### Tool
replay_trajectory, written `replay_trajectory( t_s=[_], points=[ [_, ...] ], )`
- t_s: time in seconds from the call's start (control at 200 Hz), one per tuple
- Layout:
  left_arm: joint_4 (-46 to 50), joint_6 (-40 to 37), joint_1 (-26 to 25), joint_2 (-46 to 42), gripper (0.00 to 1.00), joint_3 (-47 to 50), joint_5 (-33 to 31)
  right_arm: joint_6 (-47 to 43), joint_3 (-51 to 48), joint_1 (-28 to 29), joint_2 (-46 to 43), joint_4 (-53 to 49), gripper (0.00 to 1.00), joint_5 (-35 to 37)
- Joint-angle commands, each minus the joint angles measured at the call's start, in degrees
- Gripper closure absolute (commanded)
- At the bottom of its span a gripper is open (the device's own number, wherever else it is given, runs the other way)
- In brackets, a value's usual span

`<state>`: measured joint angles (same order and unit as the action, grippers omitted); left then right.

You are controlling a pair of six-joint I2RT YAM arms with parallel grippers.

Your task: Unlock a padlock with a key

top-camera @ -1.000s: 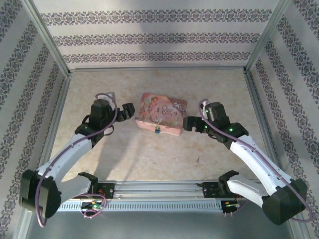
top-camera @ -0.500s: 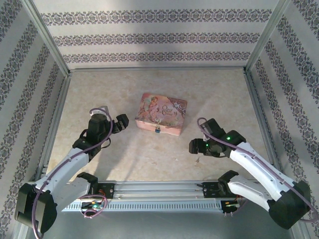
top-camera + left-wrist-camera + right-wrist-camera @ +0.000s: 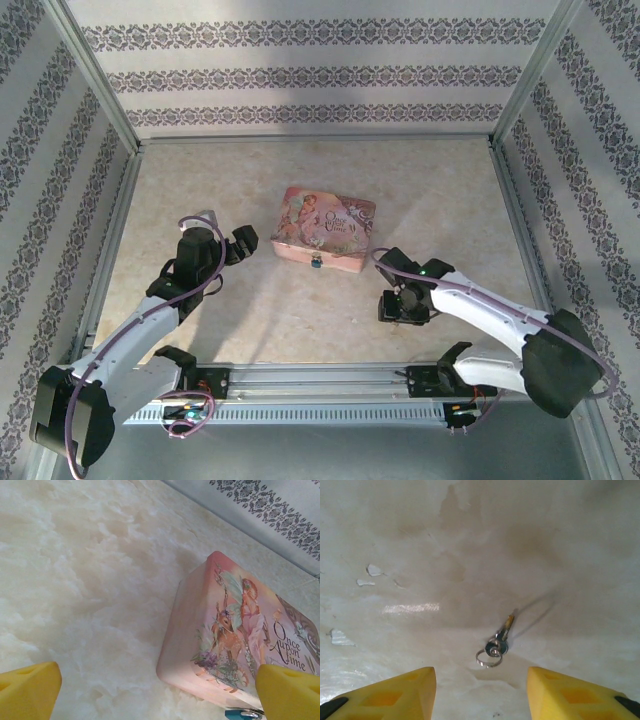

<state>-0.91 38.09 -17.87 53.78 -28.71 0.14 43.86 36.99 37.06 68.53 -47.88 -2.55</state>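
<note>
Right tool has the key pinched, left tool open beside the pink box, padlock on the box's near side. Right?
No, the key isn't pinched. The right wrist view shows it lying on the table with its ring, between the right tool's spread fingers and touching neither. The left tool is open beside the pink box, with the padlock on its near side, as you said.

1. The table (image 3: 200, 190) has a pale, marbled beige top.
2. A pink box (image 3: 323, 231) lies flat near its centre.
3. The key (image 3: 501, 636) lies on bare surface with its ring (image 3: 487, 658), blade pointing to 1 o'clock. White flecks (image 3: 373, 570) sit at its 10 o'clock.
</note>
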Motion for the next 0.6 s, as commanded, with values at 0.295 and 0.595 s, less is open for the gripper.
replay_trajectory(
  t_s=[0.295, 0.595],
  points=[
    [-1.9, 0.8, 0.6, 0.7, 0.01, 0.5, -0.8, 3.9, -3.1, 0.9, 4.7, 5.5, 0.57, 2.9],
    [-1.1, -0.7, 0.5, 0.8, 0.01, 0.1, -2.0, 5.4, -4.9, 0.9, 3.7, 6.2, 0.63, 3.0]
  ],
)
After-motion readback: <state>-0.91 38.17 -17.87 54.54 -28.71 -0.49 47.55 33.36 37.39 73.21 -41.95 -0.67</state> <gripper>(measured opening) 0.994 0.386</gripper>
